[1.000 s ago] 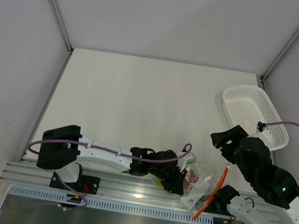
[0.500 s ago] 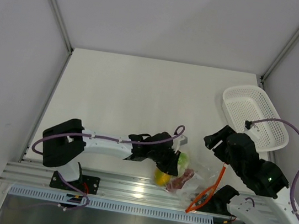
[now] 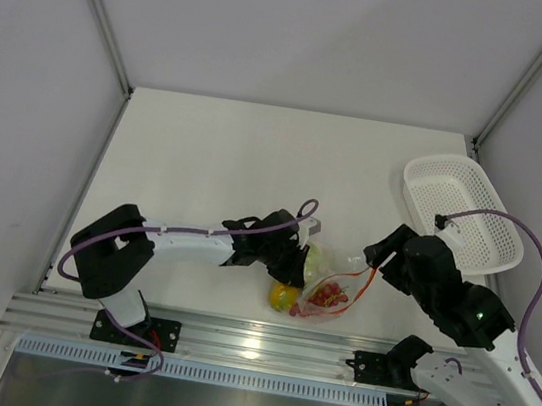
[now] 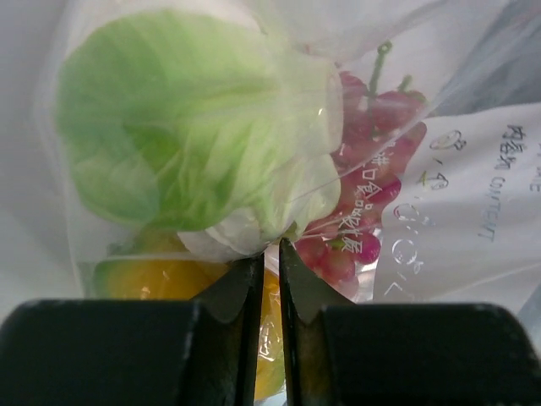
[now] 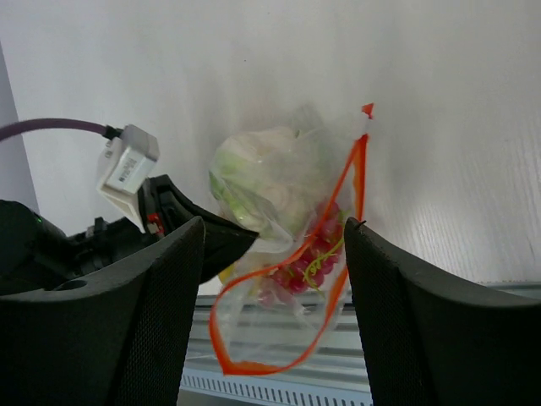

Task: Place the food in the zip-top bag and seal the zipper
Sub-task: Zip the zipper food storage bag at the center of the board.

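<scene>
The zip-top bag (image 3: 327, 290) lies on the table near its front edge, with the food inside. In the top view I see the yellow-orange fruit (image 3: 283, 296), the dark red grape bunch (image 3: 330, 294) and the green piece (image 3: 315, 263). My left gripper (image 3: 300, 261) is shut on the bag's clear plastic at its left side. The left wrist view shows the left gripper (image 4: 269, 245) below the green piece (image 4: 186, 127), a whitish piece (image 4: 237, 237), the grapes (image 4: 363, 211) and the fruit (image 4: 161, 275). My right gripper (image 3: 376, 258) is open, just right of the bag. The zipper (image 5: 338, 220) forms an open loop between the right gripper's (image 5: 275, 222) spread fingers.
A white oval mesh basket (image 3: 462, 210) stands at the right edge of the table. The metal rail (image 3: 232, 339) with both arm bases runs along the near edge, just below the bag. Side walls close in the table left and right.
The left gripper has pulled the bag off the rail, up and to the left onto the table. The right gripper has followed to the left. The zipper loop no longer hangs over the rail.
</scene>
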{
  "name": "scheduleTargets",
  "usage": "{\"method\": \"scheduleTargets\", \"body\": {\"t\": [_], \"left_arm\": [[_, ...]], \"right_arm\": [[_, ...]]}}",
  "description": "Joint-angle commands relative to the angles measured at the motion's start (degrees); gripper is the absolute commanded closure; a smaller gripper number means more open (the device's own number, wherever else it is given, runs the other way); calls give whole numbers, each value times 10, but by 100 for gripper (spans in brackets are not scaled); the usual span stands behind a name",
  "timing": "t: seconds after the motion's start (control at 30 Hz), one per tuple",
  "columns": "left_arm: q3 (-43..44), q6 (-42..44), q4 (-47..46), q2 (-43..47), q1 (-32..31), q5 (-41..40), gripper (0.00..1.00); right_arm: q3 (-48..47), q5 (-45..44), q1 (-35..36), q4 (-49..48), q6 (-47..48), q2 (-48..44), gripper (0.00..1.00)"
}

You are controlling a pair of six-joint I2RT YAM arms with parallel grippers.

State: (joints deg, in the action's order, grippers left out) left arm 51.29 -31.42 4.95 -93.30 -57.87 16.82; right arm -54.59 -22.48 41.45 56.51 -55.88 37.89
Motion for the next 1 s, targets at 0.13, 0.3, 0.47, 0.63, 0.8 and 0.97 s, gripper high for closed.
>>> {"method": "scheduleTargets", "body": {"t": [0.13,0.3,0.47,0.63,0.8,0.97], "left_arm": [[-12,55,38,14,33,-15,86],[-15,51,25,8,33,-2,87],[-19,50,19,12,33,2,88],[-16,51,20,16,33,5,89],[-17,51,20,24,33,4,90],[-19,51,18,30,33,6,91]], "right_arm": [[-10,-11,-29,-18,37,41,30],[12,53,-128,-53,73,80,30],[58,176,-222,-109,114,83,31],[83,218,-251,-142,120,97,35],[121,271,-251,-190,101,103,44],[142,265,-251,-201,98,107,61]]}}
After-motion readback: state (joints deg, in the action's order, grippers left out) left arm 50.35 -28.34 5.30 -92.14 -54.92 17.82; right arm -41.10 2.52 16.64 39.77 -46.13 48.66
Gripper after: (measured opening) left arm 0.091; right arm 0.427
